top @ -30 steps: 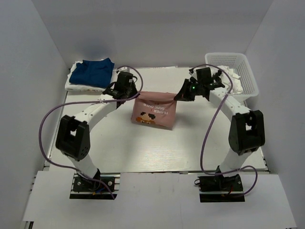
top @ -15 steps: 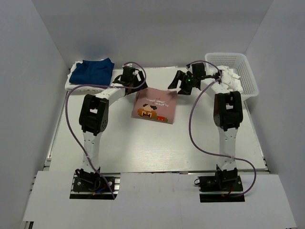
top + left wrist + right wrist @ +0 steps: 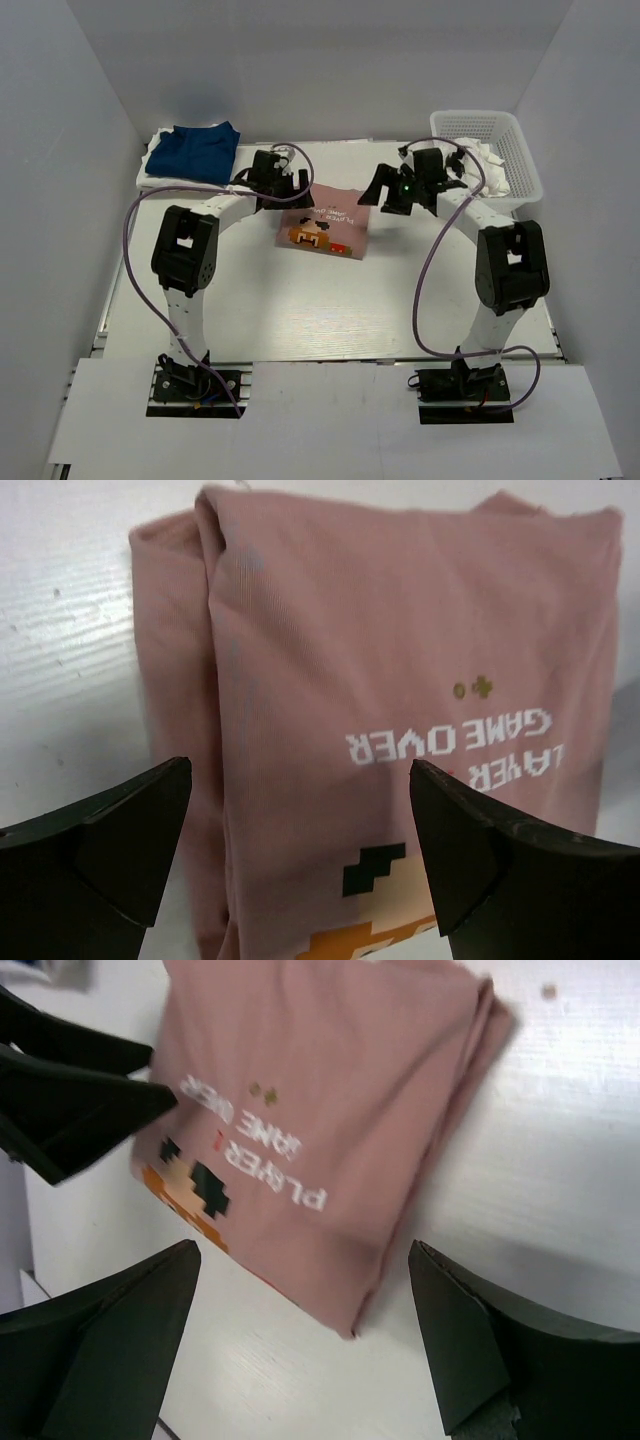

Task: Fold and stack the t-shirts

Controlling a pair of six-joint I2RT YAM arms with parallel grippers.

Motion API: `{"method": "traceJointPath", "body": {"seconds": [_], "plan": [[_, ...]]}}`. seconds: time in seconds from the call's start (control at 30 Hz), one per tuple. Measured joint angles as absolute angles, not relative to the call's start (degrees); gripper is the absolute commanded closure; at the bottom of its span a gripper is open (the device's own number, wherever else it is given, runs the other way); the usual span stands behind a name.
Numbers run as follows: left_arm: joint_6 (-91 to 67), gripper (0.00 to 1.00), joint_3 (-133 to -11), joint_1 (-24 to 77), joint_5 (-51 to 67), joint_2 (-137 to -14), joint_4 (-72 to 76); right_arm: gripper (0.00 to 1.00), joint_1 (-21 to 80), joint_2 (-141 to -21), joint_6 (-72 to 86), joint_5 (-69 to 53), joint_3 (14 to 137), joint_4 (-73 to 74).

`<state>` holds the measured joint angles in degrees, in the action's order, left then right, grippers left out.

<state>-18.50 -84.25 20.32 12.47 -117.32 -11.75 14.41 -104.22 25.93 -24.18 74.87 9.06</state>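
A dusty-pink t-shirt (image 3: pixel 325 222) lies folded into a rectangle at mid-table, its orange-brown pixel graphic and white lettering facing up. My left gripper (image 3: pixel 291 194) hovers open at the shirt's far left corner. In the left wrist view the pink t-shirt (image 3: pixel 400 670) shows between the spread fingers (image 3: pixel 110 855) of the left gripper (image 3: pixel 300 850). My right gripper (image 3: pixel 391 197) stands open off the far right corner. In the right wrist view the pink t-shirt (image 3: pixel 320 1100) lies beyond the right gripper (image 3: pixel 305 1345). A folded navy t-shirt (image 3: pixel 195 152) rests on a white t-shirt (image 3: pixel 165 183) at the back left.
A white plastic basket (image 3: pixel 524 160) stands at the back right with white cloth (image 3: pixel 488 162) in it and over its rim. White walls close in the table on three sides. Purple cables loop from both arms.
Both grippers have opened and let go of the pink t-shirt's far edge. The shirt has dropped flat on the table, and both arms have come down a little toward it.
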Motion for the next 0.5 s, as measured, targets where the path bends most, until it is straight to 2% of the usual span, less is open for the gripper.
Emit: {"method": "traceJointPath", "body": {"seconds": [0.2,0.33,0.43,0.5], "plan": [[-15.4,0.0,-83.9,20.3,10.8,-117.5,-15.9,0.1,15.1,-97.2,23.2,-23.7,67.4,11.5],[-14.2,0.05,-85.9,20.3,9.4,-120.3,-18.6,0.1,15.5,-91.3,22.2,-23.0,64.1,12.2],[-13.3,0.12,-88.5,20.3,9.2,-122.5,-18.9,0.1,15.5,-88.7,21.8,-22.7,62.7,12.0],[-13.0,0.29,-89.5,20.2,9.2,-123.5,-18.8,0.1,15.5,-87.9,21.8,-22.6,61.9,12.1]]}}
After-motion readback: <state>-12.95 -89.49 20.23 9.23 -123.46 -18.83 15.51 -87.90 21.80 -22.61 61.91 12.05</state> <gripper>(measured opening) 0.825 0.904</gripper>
